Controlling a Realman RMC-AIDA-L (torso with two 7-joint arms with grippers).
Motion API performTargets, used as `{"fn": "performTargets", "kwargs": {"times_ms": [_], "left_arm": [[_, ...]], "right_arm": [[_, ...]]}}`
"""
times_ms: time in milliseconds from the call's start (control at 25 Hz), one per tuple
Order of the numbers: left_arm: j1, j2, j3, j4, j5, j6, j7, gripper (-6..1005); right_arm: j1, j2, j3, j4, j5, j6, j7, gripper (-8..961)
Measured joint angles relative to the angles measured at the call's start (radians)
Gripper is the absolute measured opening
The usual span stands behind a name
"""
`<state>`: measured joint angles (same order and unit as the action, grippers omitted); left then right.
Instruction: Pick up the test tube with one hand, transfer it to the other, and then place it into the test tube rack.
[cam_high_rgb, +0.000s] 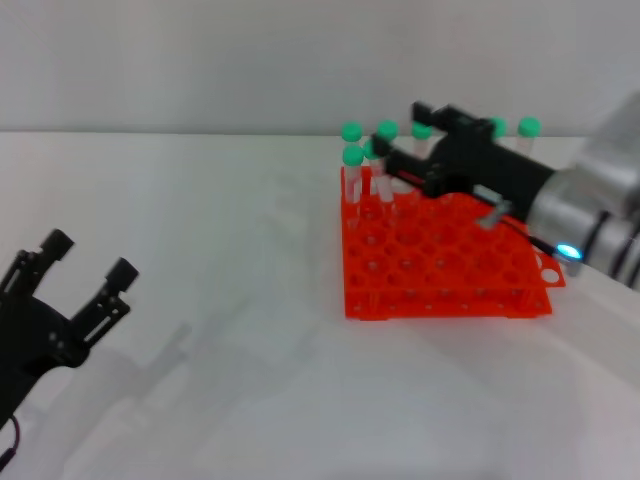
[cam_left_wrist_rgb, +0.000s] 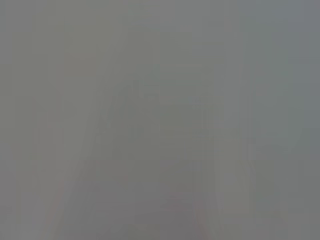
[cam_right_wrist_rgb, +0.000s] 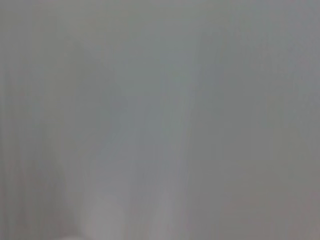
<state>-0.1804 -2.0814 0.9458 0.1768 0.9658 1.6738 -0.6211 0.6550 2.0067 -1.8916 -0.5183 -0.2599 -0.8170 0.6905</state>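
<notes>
The orange-red test tube rack (cam_high_rgb: 440, 270) stands on the white table right of centre. Several green-capped test tubes (cam_high_rgb: 352, 157) stand upright in its back rows. My right gripper (cam_high_rgb: 400, 130), on the silver arm with the lit ring, reaches over the back of the rack. Its fingers are apart; I cannot tell if they have a green cap between them or touch one. My left gripper (cam_high_rgb: 90, 255) is open and empty low at the left, far from the rack. Both wrist views show only blank grey.
The white table (cam_high_rgb: 230, 330) stretches between the left gripper and the rack. Two more green caps (cam_high_rgb: 529, 127) show behind the right arm. A pale wall stands behind the table.
</notes>
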Motion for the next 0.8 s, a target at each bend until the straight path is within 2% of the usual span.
{"fn": "performTargets", "kwargs": {"times_ms": [320, 520, 600, 800], "left_arm": [[0.007, 0.005, -0.001, 0.005, -0.143, -0.008, 0.034, 893], [0.007, 0.005, -0.001, 0.006, -0.209, -0.028, 0.042, 892], [0.007, 0.004, -0.002, 0.005, -0.231, -0.034, 0.044, 892], [0.010, 0.004, -0.037, -0.002, -0.260, -0.050, 0.046, 892]], "right_arm": [[-0.267, -0.015, 0.200, -0.002, -0.002, -0.342, -0.112, 695], [-0.417, -0.012, 0.335, 0.028, -0.002, -0.482, -0.203, 694], [-0.445, -0.008, 0.385, 0.084, -0.002, -0.548, -0.243, 694], [-0.452, -0.009, 0.505, 0.260, 0.000, -0.699, -0.279, 692]]}}
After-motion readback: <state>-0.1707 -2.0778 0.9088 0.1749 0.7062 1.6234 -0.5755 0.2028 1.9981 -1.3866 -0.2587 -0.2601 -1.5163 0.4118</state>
